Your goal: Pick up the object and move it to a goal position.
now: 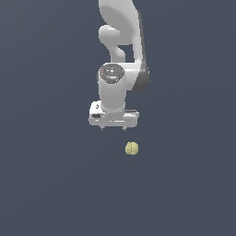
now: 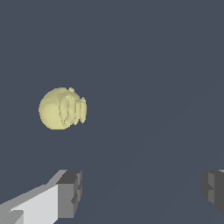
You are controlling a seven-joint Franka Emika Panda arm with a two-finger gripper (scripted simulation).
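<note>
- Our gripper (image 1: 113, 127) hangs with its fingers (image 2: 70, 192) spread wide and nothing between them.
- The object (image 1: 132, 148) lies on the flat grey surface (image 1: 46, 184), near the gripper, toward the exterior view's right — clear of the jaws.
- We should centre over it before descending, then close gently; a roundish ball may roll.

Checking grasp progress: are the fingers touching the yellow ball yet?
Apart. The wrist view shows the ball lying clear of both fingers, bare floor between them; the gripper is open.
</note>
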